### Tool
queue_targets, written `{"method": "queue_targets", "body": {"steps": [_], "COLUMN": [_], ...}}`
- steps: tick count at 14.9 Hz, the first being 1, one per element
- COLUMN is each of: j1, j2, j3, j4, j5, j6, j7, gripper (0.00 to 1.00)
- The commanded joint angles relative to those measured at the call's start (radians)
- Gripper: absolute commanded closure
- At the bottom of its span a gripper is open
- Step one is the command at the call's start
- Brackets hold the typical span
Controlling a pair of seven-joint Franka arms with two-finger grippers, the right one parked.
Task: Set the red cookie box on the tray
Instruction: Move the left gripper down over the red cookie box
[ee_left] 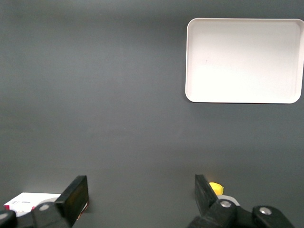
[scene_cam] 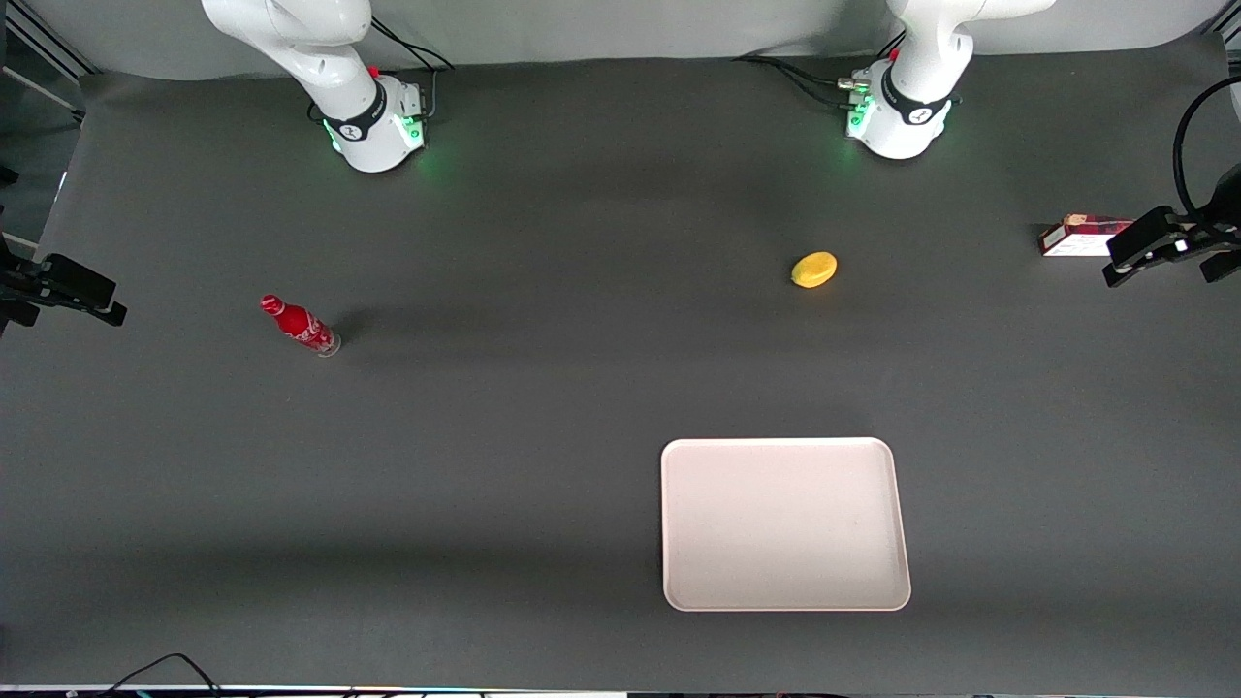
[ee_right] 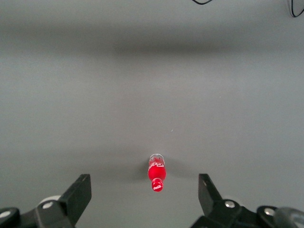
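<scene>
The red cookie box (scene_cam: 1074,236) lies on the dark table toward the working arm's end, its outer end hidden by my left gripper (scene_cam: 1154,244). The left wrist view shows its white side (ee_left: 28,202) beside one finger (ee_left: 76,194). The tray (scene_cam: 783,523) is pale, flat and bare, and sits nearer to the front camera; it also shows from the wrist (ee_left: 244,61). My left gripper (ee_left: 141,183) hangs high over the table, open, with only bare table between its fingers. It shows in the front view.
A yellow lemon (scene_cam: 814,269) lies between the box and the table's middle, partly hidden by a finger in the wrist view (ee_left: 216,187). A small red bottle (scene_cam: 299,325) lies toward the parked arm's end. A black cable loops above my left gripper.
</scene>
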Motion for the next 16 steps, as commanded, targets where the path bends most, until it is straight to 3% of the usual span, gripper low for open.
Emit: {"method": "queue_targets", "body": {"steps": [1, 4, 6, 8, 10, 12, 16], "j1": [-0.003, 0.003, 0.006, 0.006, 0.007, 0.021, 0.058], "j2": [0.013, 0.014, 0.011, 0.016, 0.014, 0.013, -0.003], "j3": [0.003, 0.015, 0.088, 0.158, 0.204, 0.263, 0.347], "j4": [0.023, 0.011, -0.030, -0.079, -0.145, -0.196, -0.317], "j5": [0.001, 0.019, 0.061, 0.094, 0.180, 0.183, 0.174], "j6": [-0.002, -0.018, -0.006, 0.020, 0.107, 0.149, 0.233], "j7": [0.013, 0.140, 0.271, 0.497, 0.822, 1.100, 1.332], "gripper": [0.00, 0.00, 0.00, 0.00, 0.00, 0.00, 0.00]}}
